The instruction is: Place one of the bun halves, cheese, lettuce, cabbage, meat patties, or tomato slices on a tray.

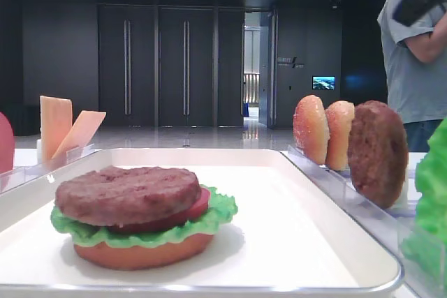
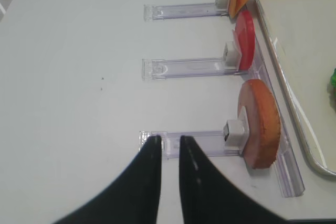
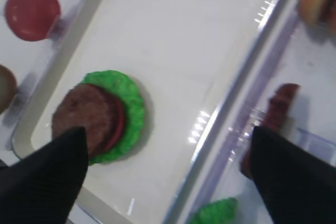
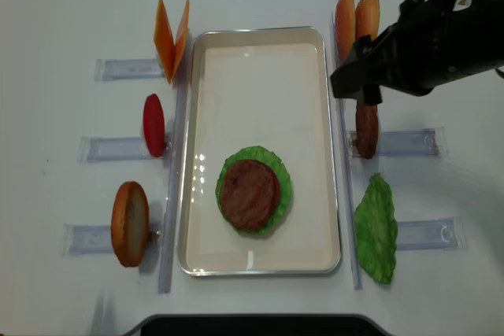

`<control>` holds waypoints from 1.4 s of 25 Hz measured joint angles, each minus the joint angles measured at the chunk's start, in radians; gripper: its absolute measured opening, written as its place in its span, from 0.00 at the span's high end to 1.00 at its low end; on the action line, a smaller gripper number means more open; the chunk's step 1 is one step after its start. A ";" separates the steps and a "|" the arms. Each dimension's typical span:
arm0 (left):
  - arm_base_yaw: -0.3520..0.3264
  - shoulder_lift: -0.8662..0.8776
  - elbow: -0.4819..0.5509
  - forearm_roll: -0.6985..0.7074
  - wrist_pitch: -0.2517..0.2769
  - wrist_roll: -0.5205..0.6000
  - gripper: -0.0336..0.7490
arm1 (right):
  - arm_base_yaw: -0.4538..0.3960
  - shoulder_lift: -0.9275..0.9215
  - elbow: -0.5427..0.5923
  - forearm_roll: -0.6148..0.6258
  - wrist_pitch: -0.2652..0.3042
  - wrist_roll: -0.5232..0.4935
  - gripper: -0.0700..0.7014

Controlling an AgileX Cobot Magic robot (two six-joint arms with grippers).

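On the white tray (image 4: pixel 260 31) lies a stack: a bun half (image 1: pixel 143 252), lettuce (image 4: pixel 281 172), a tomato slice (image 1: pixel 200 206) and a meat patty (image 4: pixel 250 193) on top. My right gripper (image 3: pixel 168 182) hangs open and empty above the tray's right rim, between the stack and a second patty (image 4: pixel 366 130) standing in a rack. My left gripper (image 2: pixel 168 140) is shut on nothing, held well above the table in front of a clear rack that holds an upright bun half (image 2: pixel 260 124).
Left of the tray, clear racks hold cheese (image 4: pixel 169 37), a tomato slice (image 4: pixel 153 125) and a bun half (image 4: pixel 130 223). The right racks hold two bun halves (image 4: pixel 356 15) and lettuce (image 4: pixel 376 230). A person (image 1: pixel 419 54) stands behind the table at the back right.
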 joint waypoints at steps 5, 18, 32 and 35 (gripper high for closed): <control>0.000 0.000 0.000 0.000 0.000 0.000 0.84 | -0.199 -0.013 0.000 -0.135 0.130 0.105 0.14; 0.000 0.000 0.000 0.000 0.000 0.000 0.84 | -0.457 -0.017 0.000 -0.512 0.297 0.182 0.14; 0.000 0.000 0.000 0.000 0.000 0.000 0.84 | -0.458 -0.521 0.143 -0.529 0.389 0.258 0.14; 0.000 0.000 0.000 0.000 0.000 0.000 0.84 | -0.458 -0.693 0.195 -0.529 0.396 0.261 0.14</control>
